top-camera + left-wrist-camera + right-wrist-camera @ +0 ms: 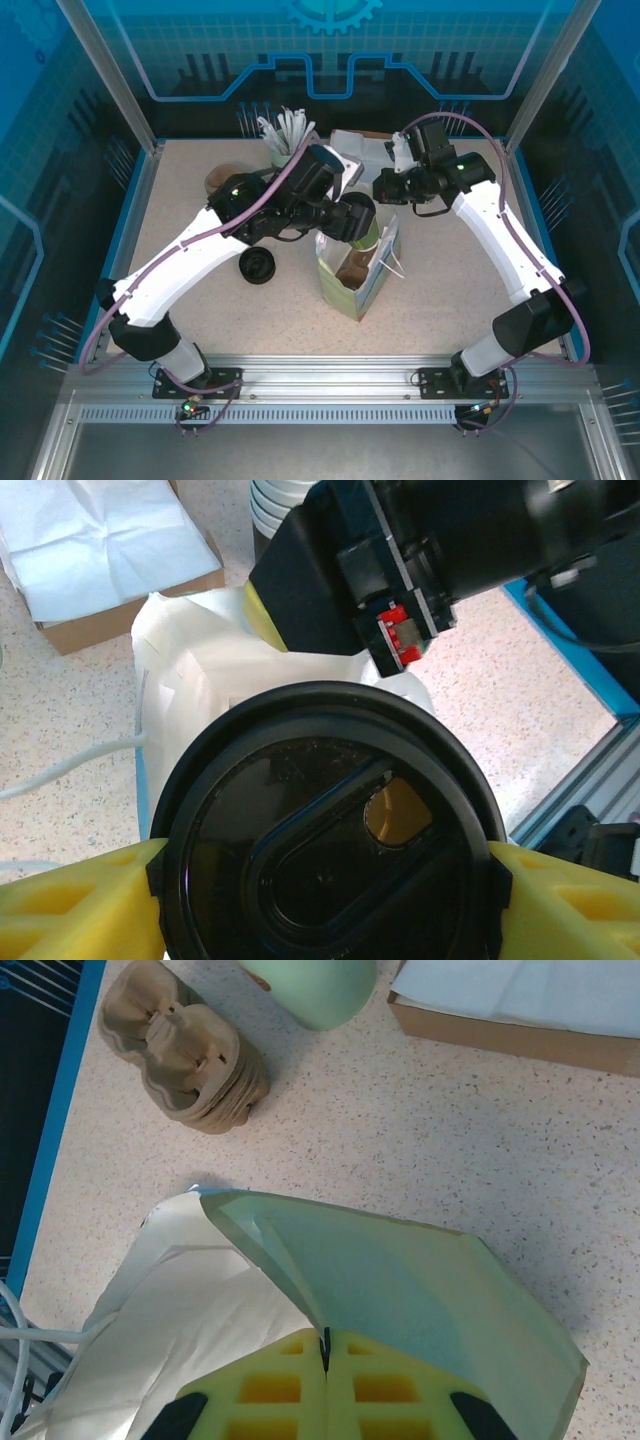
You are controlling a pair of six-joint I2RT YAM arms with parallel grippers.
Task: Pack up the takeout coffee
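Takeout coffee (330, 820) is hovering over the paper bag (355, 285) rim, left hand (328, 905) clamping its lid sides; right hand (325, 1355) is pinching the bag edge. Likely light, crushable: gripping the stiff lid rim is advised.

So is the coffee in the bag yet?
Not yet. Done: the bag stands open, its edge pinched by the right gripper. In hand: the left gripper holds the cup just above it. Left: lower it in and let go.
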